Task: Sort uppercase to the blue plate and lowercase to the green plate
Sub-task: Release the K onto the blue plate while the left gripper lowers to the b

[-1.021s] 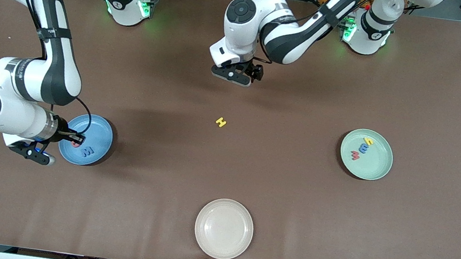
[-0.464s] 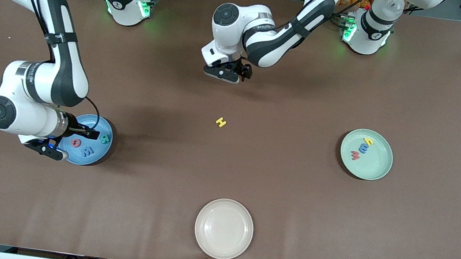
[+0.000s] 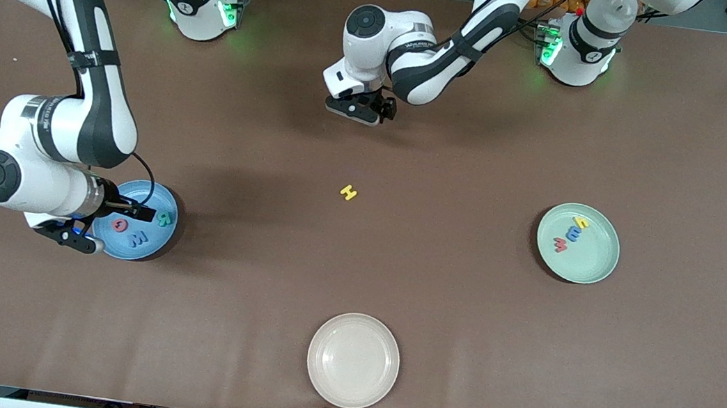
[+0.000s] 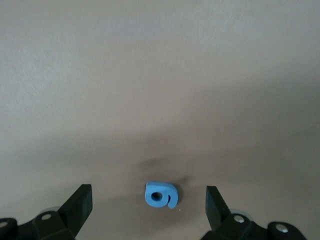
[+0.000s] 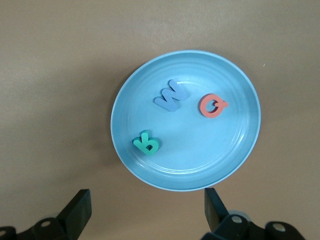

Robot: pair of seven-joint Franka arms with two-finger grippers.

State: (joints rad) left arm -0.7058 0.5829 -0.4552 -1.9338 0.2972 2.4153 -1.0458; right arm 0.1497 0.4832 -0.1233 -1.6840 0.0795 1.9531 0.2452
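Note:
The blue plate [image 3: 157, 238] [image 5: 210, 145] lies at the right arm's end and holds a pink-red Q [image 3: 120, 224] [image 5: 213, 105], a blue W [image 3: 137, 239] [image 5: 170, 94] and a teal R [image 3: 165, 218] [image 5: 146, 144]. My right gripper [image 3: 141, 210] [image 5: 146, 200] hangs open and empty over the plate's edge. A yellow H [image 3: 349, 192] lies mid-table. The green plate [image 3: 591, 262] holds a yellow h [image 3: 582, 223], a blue m [image 3: 574, 233] and a red w [image 3: 560, 245]. My left gripper [image 3: 360, 109] [image 4: 147, 200] is open low over a blue g [image 4: 161, 194], which lies between its fingers, untouched.
A cream plate [image 3: 353, 361] sits near the table's front edge, nearer to the camera than the yellow H. Both arm bases stand along the table's back edge.
My right gripper opened and let the teal R drop onto the blue plate, then drew back a little. My left gripper shifted toward the right arm's end and settled over the blue g.

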